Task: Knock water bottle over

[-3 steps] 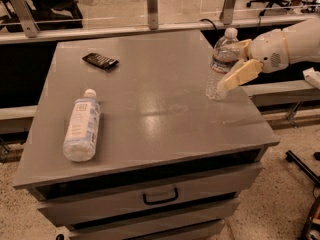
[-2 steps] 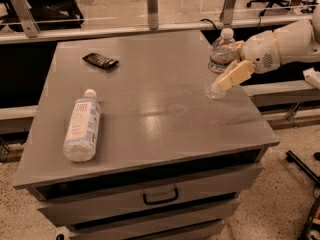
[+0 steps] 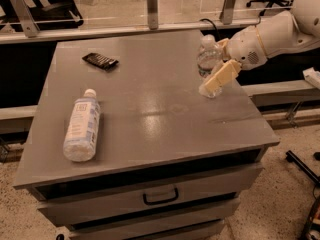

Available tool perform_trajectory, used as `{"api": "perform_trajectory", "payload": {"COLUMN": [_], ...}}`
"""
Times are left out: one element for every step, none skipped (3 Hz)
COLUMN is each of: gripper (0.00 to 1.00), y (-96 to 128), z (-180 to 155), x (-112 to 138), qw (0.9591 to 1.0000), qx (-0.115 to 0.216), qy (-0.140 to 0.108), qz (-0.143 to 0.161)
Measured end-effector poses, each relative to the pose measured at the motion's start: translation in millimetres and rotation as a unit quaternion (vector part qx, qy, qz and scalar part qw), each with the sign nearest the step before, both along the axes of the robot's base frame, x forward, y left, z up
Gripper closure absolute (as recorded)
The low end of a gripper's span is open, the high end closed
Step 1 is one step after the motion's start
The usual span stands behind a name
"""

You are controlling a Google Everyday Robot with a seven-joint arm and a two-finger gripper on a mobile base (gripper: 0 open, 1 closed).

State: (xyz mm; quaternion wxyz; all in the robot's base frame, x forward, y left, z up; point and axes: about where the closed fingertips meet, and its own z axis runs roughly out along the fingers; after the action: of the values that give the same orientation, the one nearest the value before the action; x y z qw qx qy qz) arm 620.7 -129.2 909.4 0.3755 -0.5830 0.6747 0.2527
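Grey laminate cabinet top [image 3: 150, 114], speckled floor [image 3: 280, 204], glass railing [image 3: 115, 4] behind, clear ribbed plastic water bottle with white cap [image 3: 206, 59] tipping near the right rear edge, cream gripper [image 3: 219, 80] against its lower side, grip state unclear, bottle top swung leftward since a moment ago.

Gripper [image 3: 214, 84] against water bottle [image 3: 206, 59], table [image 3: 165, 119] right rear; second bottle [image 3: 81, 129] lying front left

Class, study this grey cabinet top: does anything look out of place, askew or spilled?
One labelled bottle lies on its side at the front left, with nothing visibly spilled. The water bottle is tipping leftward near the right edge, with the robot's hand right in front of it.
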Motion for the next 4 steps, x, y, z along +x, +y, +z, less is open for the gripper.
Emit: {"api": "perform_trajectory", "payload": {"gripper": [0.08, 0.1, 0.0, 0.0], "y": [18.2, 36.0, 49.2, 52.1], "z": [0.0, -3.6, -10.7, -19.8], "x": [-6.7, -14.4, -21.0, -28.6], "qw": [0.9973, 0.9903, 0.9824, 0.9723], "qx": [-0.067, -0.127, -0.168, -0.208], "qy": [-0.02, -0.032, -0.041, -0.059], "qz": [0.023, 0.048, 0.072, 0.088]}}
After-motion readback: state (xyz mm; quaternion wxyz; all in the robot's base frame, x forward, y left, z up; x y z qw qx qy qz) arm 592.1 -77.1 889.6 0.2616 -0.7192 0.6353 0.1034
